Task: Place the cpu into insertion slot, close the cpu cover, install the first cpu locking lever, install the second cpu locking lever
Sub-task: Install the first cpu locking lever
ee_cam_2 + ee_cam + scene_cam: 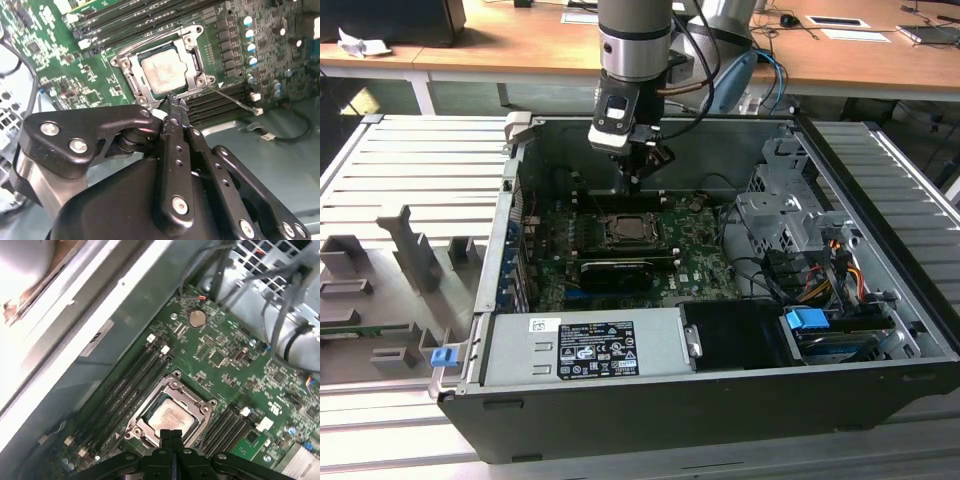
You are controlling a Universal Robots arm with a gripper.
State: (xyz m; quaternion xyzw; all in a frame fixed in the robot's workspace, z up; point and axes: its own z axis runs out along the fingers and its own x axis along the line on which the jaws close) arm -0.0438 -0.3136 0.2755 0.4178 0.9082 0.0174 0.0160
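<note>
The cpu lies flat in the insertion slot on the green board, its pale metal face up; it also shows in the first wrist view. The silver cpu cover lies down around the chip as a frame. One thin lever rod sticks out from a socket corner over the memory slots. Another rod runs along the socket's far side. My gripper hangs just above the socket's edge, fingers pressed together, nothing visibly between them. In the exterior view the gripper is over the back of the socket.
The board sits deep in an open computer case. A long black card lies just in front of the socket. A power supply is nearer still. Drive cage and cables crowd the exterior view's right. Memory slots flank the socket.
</note>
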